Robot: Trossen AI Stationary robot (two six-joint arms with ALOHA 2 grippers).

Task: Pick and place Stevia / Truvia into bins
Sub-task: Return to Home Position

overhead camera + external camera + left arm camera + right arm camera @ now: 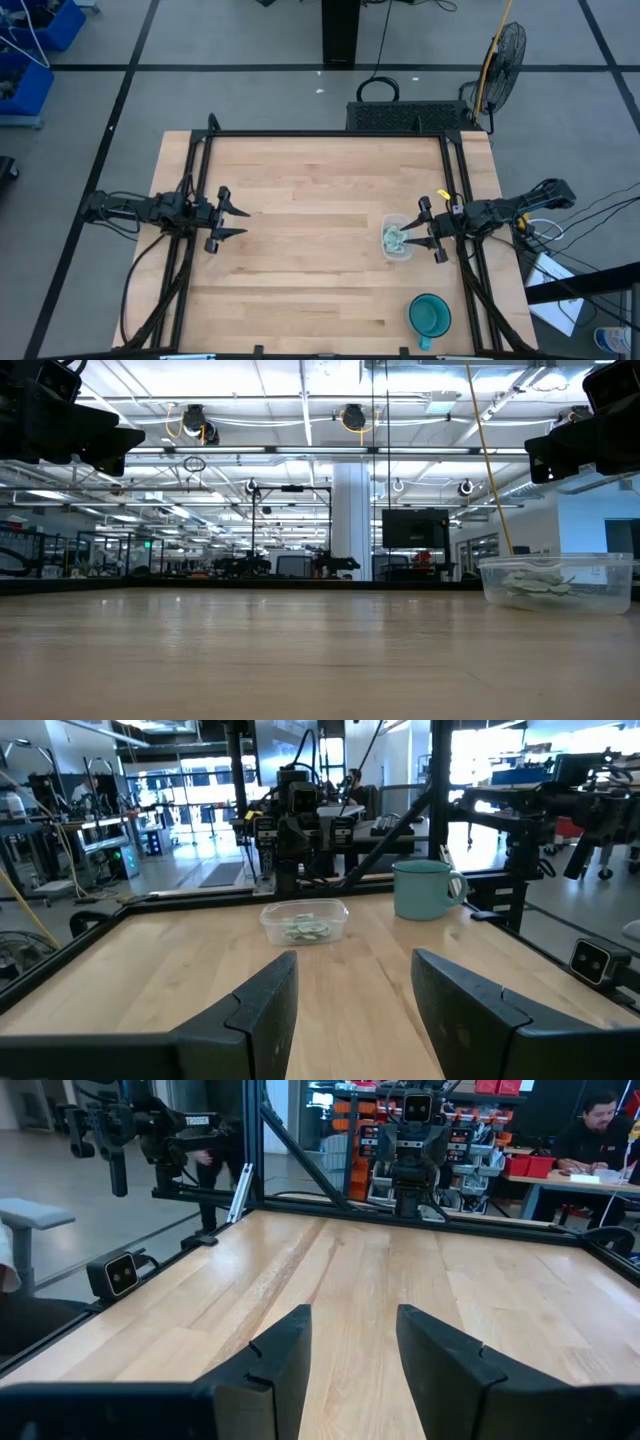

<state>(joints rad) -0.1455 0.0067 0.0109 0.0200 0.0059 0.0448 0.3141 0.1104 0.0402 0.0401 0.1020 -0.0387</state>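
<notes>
Clearance over the clear tub (384, 226) of Stevia packets (396, 238) should be kept while the right pincer (352, 1315) and left pincer (352, 960), both parted and empty, are retracted.

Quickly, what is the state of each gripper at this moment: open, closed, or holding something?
Left gripper: open, holding nothing.
Right gripper: open, holding nothing, raised near the clear bin.

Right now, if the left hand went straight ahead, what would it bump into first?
Likely the clear tub holding packets, almost dead ahead of the left hand across the table. Its height is unclear; it might pass over the rim.
</notes>
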